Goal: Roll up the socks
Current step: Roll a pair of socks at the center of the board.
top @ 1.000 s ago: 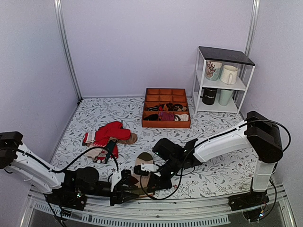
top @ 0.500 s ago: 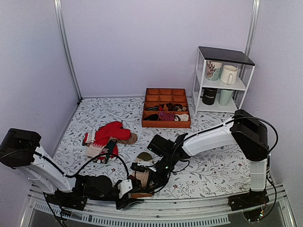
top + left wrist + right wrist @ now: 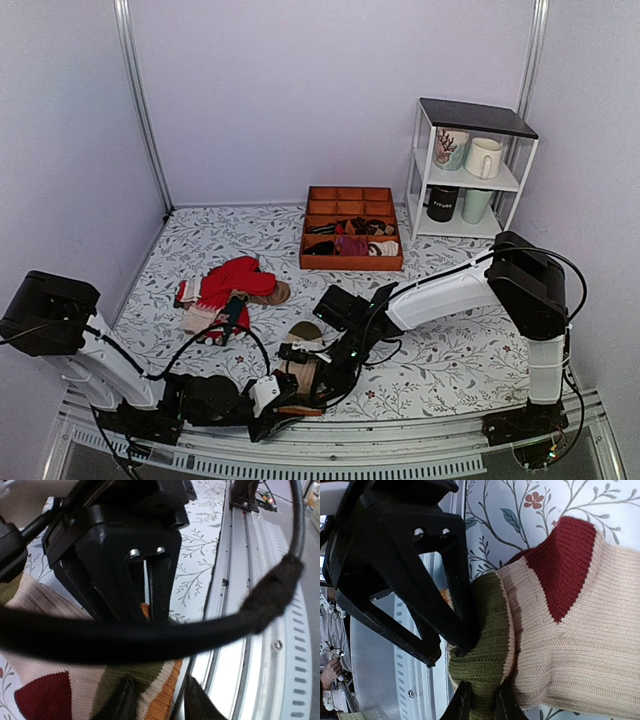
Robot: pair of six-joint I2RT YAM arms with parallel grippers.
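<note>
Your right gripper is pinched narrow on the olive band of the socks. They lie at the near edge of the table, with their long axis running from that edge toward the far side. Your left gripper straddles the striped end just beside the right one. A cable blurs that view, so I can't tell whether it's clamped. Both arms meet at the near end, so the roll likely has to travel away from you.

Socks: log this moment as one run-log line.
socks: at near table edge | right gripper: shut on green part | left gripper: astride striped part, grip unclear
</note>
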